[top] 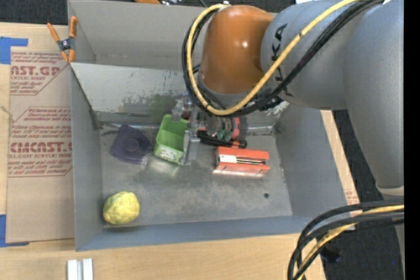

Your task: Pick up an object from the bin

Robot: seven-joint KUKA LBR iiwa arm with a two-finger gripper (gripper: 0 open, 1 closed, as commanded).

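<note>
green box (pixel 169 138): right edge hidden by arm (pixel 341 56) | arm: cut off at right edge

A green box (pixel 169 138) lies tilted at the bin's middle.

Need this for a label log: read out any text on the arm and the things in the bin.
"KA" on the grey arm; the rest of the word is hidden.
Label on the green box: too small to read.
No text visible on the red box, purple piece or yellow ball.
</note>
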